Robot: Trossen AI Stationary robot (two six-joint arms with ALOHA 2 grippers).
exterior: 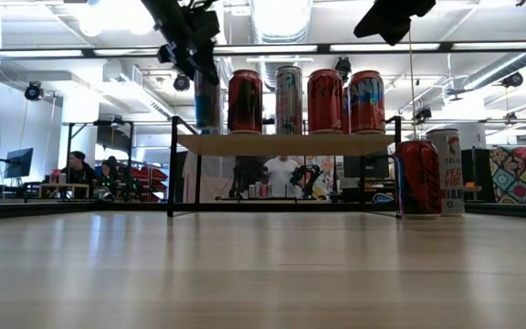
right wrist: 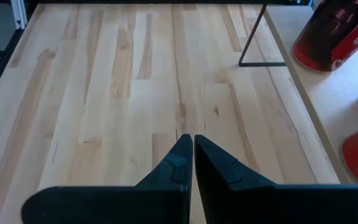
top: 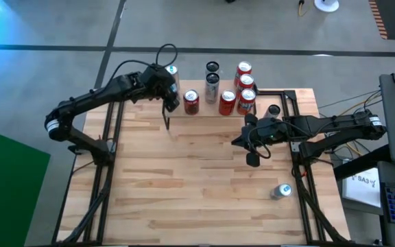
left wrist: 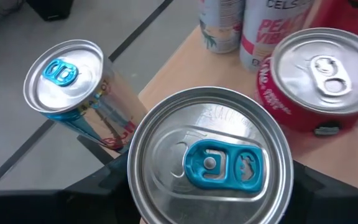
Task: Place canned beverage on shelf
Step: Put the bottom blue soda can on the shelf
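The left gripper [top: 171,77] sits at upper centre-left of the high view, fingers opening at a silver can with a blue tab [left wrist: 209,167], standing at the left end of the shelf [exterior: 286,143]. The shelf carries red cans [exterior: 245,101] and a pale can (labels only partly legible). The right gripper [right wrist: 193,148] hovers over the tabletop [top: 197,178], fingers pressed together. Another can [top: 280,191] lies at lower right.
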